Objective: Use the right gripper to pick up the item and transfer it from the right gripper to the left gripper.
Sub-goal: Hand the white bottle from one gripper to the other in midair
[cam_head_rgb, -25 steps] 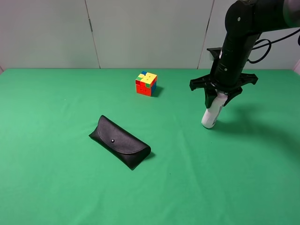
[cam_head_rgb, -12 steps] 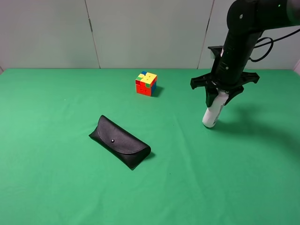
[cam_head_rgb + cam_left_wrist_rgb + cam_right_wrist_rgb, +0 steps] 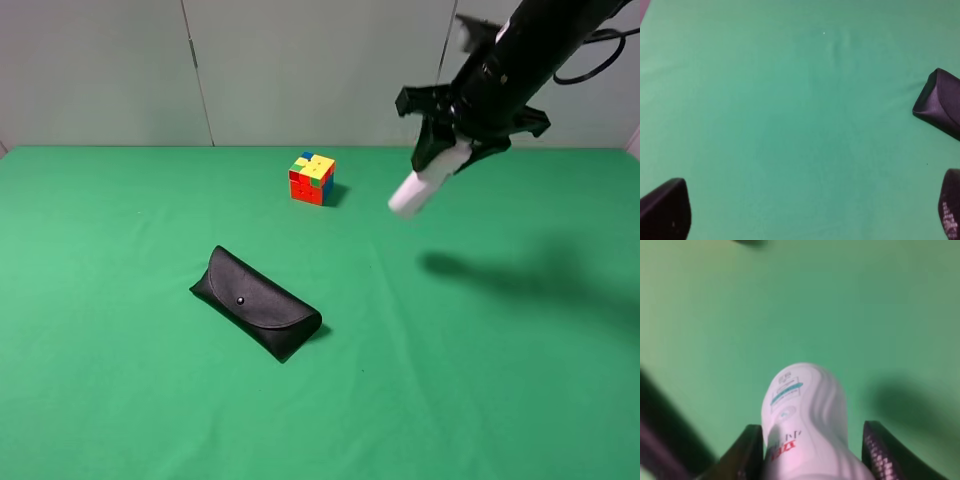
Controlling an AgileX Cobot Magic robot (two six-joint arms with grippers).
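Observation:
My right gripper [image 3: 450, 150] is shut on the item, a small white bottle [image 3: 418, 186], and holds it tilted in the air above the green table, right of the puzzle cube. In the right wrist view the bottle [image 3: 807, 425] fills the space between the two black fingers [image 3: 882, 452], printing on its side; its brush cap is hidden. My left gripper [image 3: 810, 210] shows only in the left wrist view, its fingertips [image 3: 665, 212] far apart over bare cloth, open and empty. The left arm is out of the exterior view.
A black glasses case [image 3: 257, 302] lies at the table's middle left; its end shows in the left wrist view [image 3: 940, 102]. A multicoloured puzzle cube [image 3: 312, 178] stands at the back centre. Grey wall panels stand behind the green table [image 3: 120, 380].
My right gripper has lifted the bottle off the table and swung it up and to the left, tilting it. The case and cube have not moved.

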